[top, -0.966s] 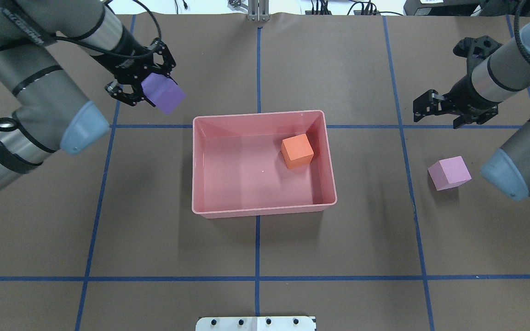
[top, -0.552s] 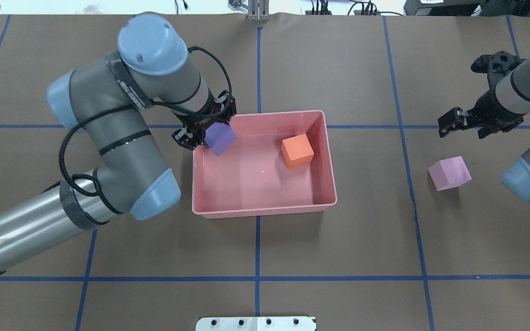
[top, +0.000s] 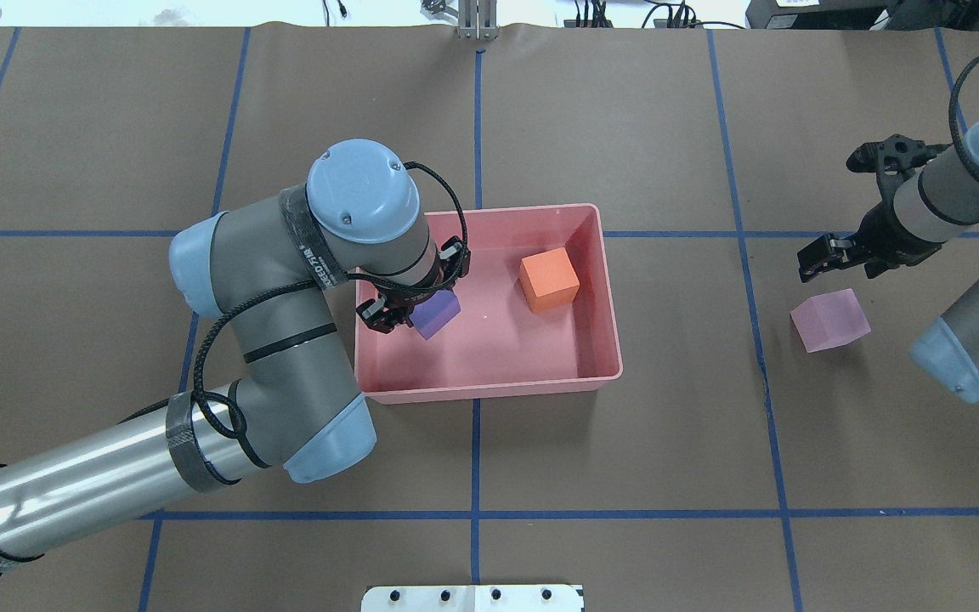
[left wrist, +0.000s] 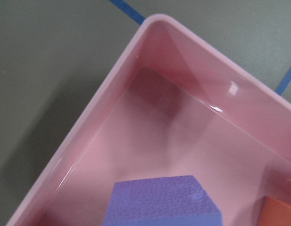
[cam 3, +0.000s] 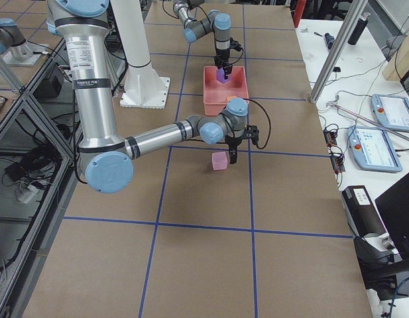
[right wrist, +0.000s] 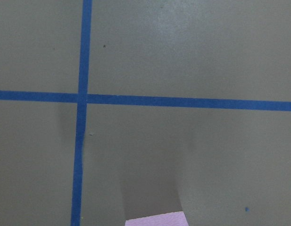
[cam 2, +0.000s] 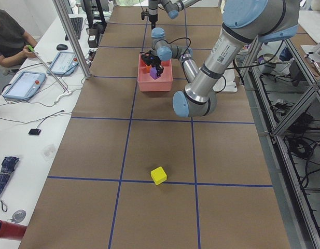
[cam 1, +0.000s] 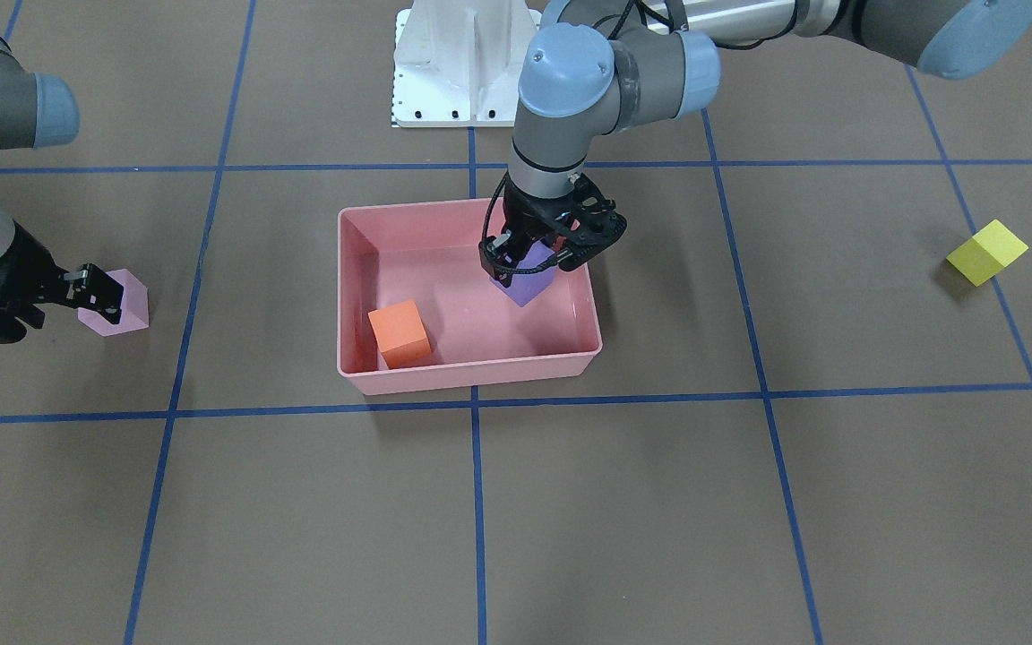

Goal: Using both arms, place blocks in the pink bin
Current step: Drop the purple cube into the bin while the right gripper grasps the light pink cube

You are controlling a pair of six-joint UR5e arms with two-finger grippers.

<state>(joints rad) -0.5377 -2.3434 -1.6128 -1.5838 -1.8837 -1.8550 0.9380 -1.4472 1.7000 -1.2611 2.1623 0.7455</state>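
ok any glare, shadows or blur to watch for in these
Left wrist view: small glare spots on the pink bin wall, purple block cut off by the bottom edge. Right wrist view: only a sliver of the light pink block shows, a soft shadow above it. Overhead view: the bin throws a soft shadow on the table; the strip beyond the table is blown out white.
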